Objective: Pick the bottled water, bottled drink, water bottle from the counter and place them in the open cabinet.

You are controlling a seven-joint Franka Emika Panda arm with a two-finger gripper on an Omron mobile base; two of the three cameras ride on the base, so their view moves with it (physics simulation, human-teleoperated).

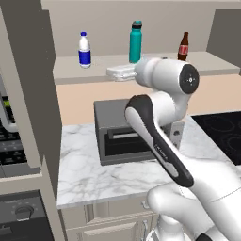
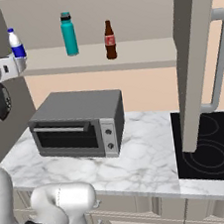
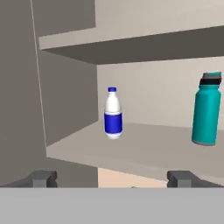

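Standing upright on the open cabinet (image 1: 66, 70) shelf, the bottled water (image 1: 84, 49) sits left of the water bottle (image 1: 135, 42), the bottled drink (image 1: 183, 47) right of it; the end effector (image 3: 112, 177), fingers apart and empty, faces the shelf.

bottled water (image 1: 84, 49) label: a plain blue band, no letters to be made out in any view.
bottled drink (image 2: 109, 40) label: a red band at mid-height with pale marks (perhaps lettering, too small and blurred to read).
water bottle (image 1: 135, 42): plain teal, bearing no print.
toaster oven (image 2: 78, 124) panel: small round knobs at the 3 o'clock side of its door, with no legible figures beside them.
Readable text overall: none.
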